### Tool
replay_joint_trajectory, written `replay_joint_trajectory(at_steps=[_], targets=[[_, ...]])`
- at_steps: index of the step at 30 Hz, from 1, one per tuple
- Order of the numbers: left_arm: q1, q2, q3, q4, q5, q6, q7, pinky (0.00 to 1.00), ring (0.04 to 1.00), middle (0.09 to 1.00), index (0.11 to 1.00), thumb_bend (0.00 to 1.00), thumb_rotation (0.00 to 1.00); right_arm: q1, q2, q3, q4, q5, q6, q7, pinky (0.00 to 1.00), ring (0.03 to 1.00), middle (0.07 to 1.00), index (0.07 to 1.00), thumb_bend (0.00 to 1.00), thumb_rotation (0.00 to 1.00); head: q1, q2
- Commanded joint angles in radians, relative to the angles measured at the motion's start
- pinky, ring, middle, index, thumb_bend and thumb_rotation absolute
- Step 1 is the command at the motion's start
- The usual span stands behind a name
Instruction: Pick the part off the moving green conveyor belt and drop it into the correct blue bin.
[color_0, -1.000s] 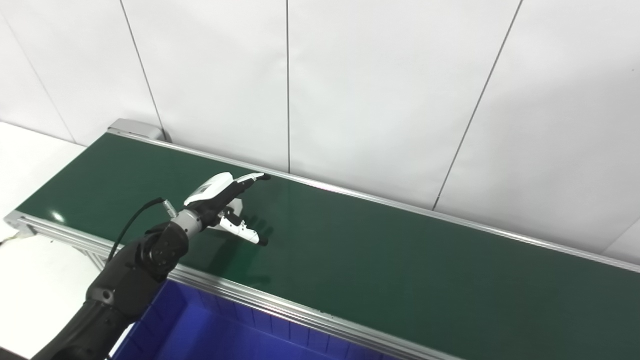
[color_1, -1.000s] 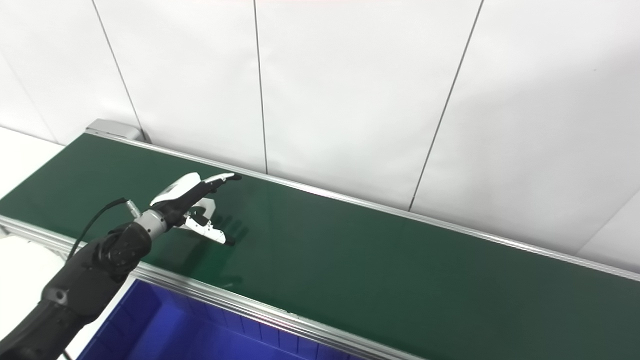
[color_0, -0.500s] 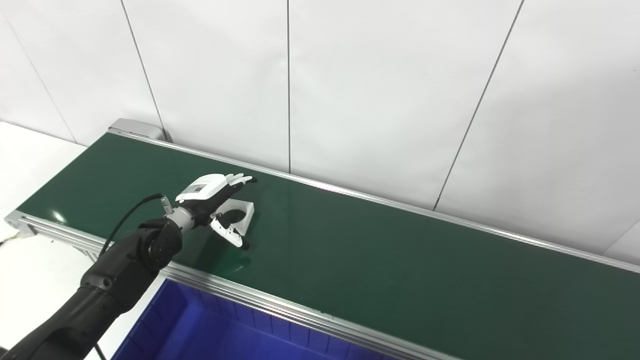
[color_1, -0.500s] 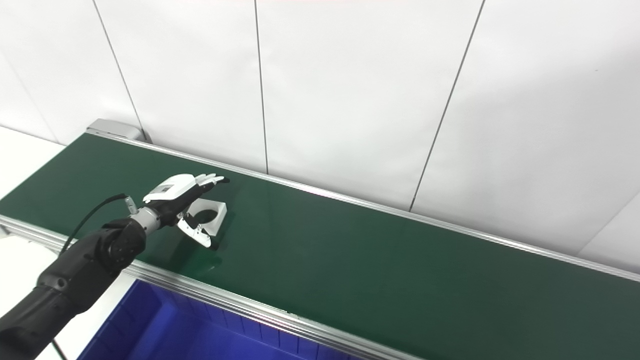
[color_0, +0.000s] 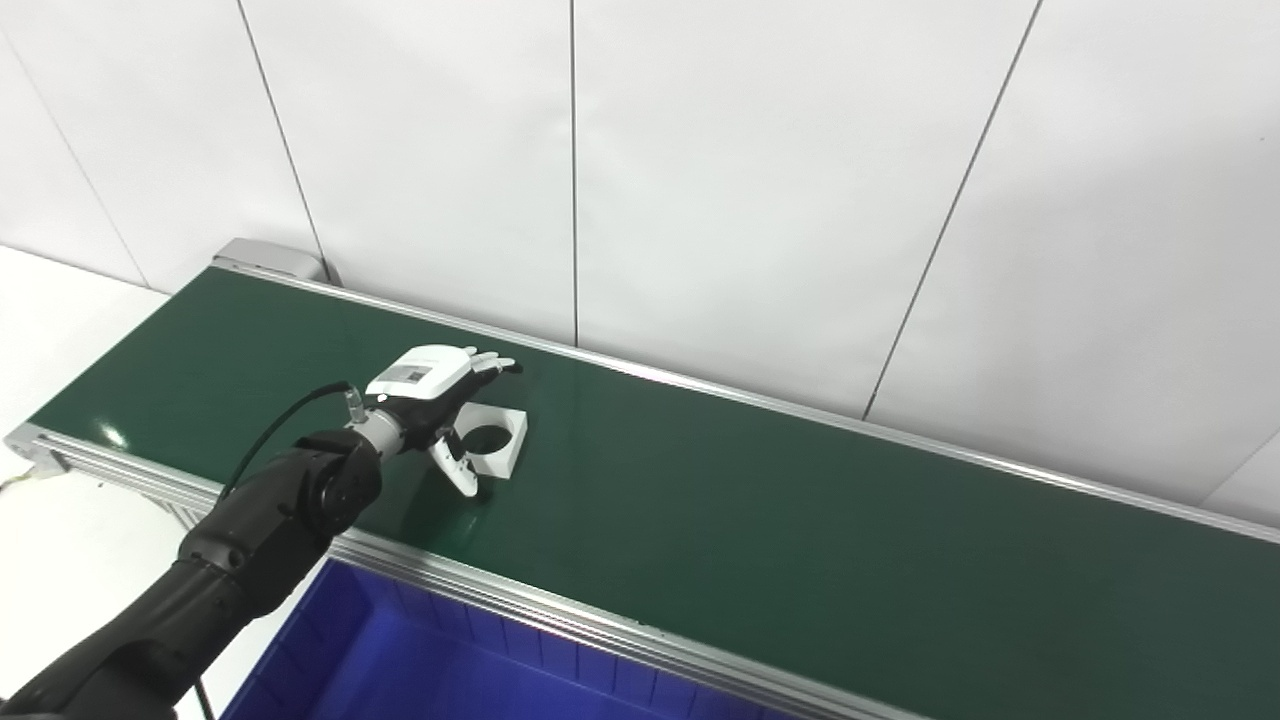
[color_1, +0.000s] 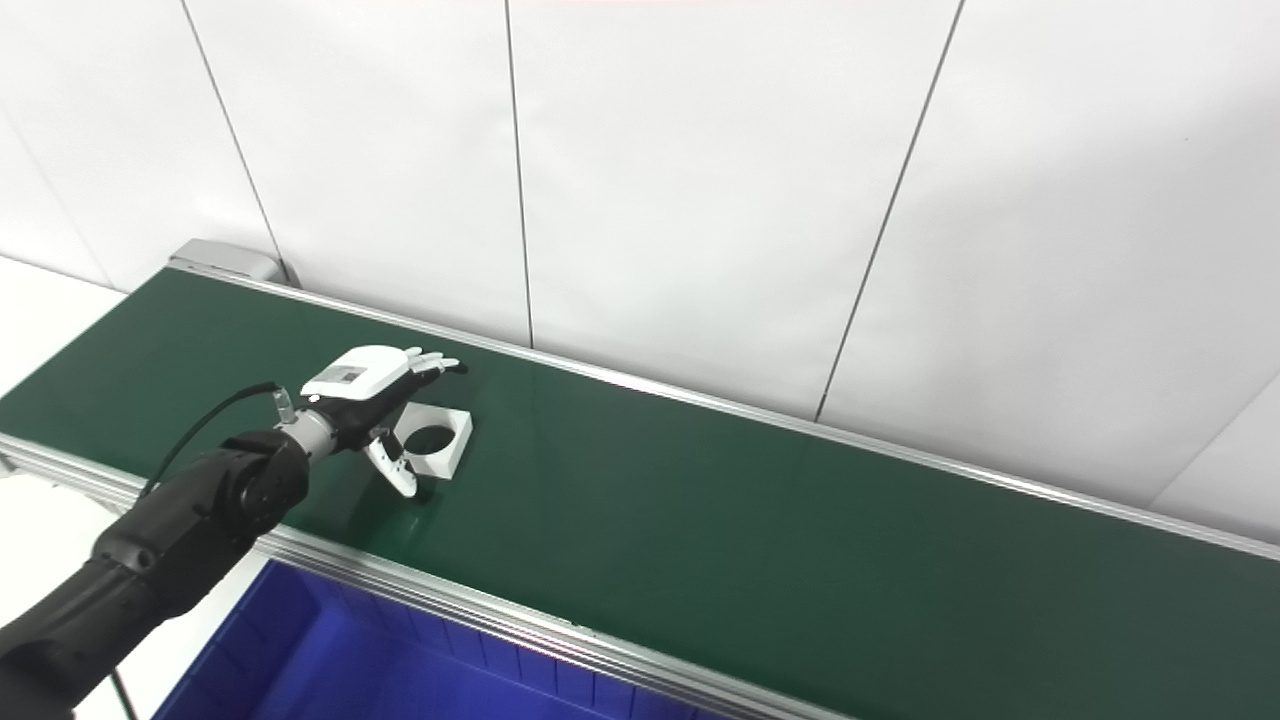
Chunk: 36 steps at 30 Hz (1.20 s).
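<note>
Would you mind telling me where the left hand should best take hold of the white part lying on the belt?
Probably across its outer edges, from above. The white part is a flat square plate with a round hole, lying flat on the green belt. The left hand hovers open at its left edge, thumb on the near side, fingers over the far side.

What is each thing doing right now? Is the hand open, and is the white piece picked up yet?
Left hand: open, fingers spread over the part, not gripping it.
Part: white square with a round hole, lying flat on the belt.
Belt: carries only the part.
Bin: blue, nothing visible inside.
Right hand: out of view.
</note>
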Motion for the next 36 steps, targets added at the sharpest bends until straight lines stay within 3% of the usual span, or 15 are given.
replay_joint_trajectory(at_steps=[1, 3, 7, 19, 25, 30, 36], targets=[[-0.026, 0.012, 0.028, -0.015, -0.052, -0.005, 0.015, 0.52, 0.576, 0.543, 0.603, 0.56, 0.0, -0.005, -0.006, -0.007, -0.03, 0.006, -0.058, -0.007, 0.66, 0.706, 0.748, 0.852, 0.77, 0.09, -0.001, 0.003], [-0.025, 0.004, 0.028, -0.018, -0.069, 0.0, 0.01, 0.48, 0.525, 0.488, 0.531, 0.52, 0.0, -0.004, -0.005, -0.008, -0.031, 0.011, -0.058, -0.004, 0.66, 0.706, 0.75, 0.854, 0.77, 0.09, -0.001, 0.003], [-0.026, -0.006, 0.022, -0.024, -0.084, -0.008, 0.016, 0.47, 0.525, 0.497, 0.493, 0.52, 0.0, -0.002, -0.002, -0.01, -0.033, 0.016, -0.058, -0.005, 0.67, 0.706, 0.747, 0.855, 0.77, 0.08, 0.001, 0.004], [-0.021, -0.003, 0.021, -0.064, -0.148, 0.0, -0.03, 0.47, 0.515, 0.509, 0.481, 0.52, 0.0, -0.001, 0.003, -0.006, -0.037, 0.022, -0.059, -0.008, 0.66, 0.7, 0.746, 0.858, 0.76, 0.08, -0.015, 0.012], [0.033, -0.017, 0.076, -0.163, -0.218, -0.021, -0.014, 0.48, 0.529, 0.518, 0.476, 0.52, 0.0, 0.01, 0.014, -0.005, -0.057, 0.022, -0.058, -0.009, 0.64, 0.692, 0.74, 0.852, 0.77, 0.09, -0.079, 0.045], [0.098, -0.031, 0.117, -0.282, -0.282, -0.121, 0.0, 0.47, 0.474, 0.505, 0.485, 0.51, 0.0, 0.021, 0.02, -0.007, -0.086, 0.008, -0.058, -0.008, 0.64, 0.694, 0.739, 0.847, 0.78, 0.12, -0.157, 0.099], [0.158, -0.066, 0.131, -0.366, -0.344, -0.248, 0.003, 0.38, 0.417, 0.489, 0.513, 0.5, 0.0, 0.031, 0.024, -0.013, -0.123, -0.014, -0.058, -0.013, 0.61, 0.676, 0.731, 0.836, 0.8, 0.16, -0.208, 0.153]])
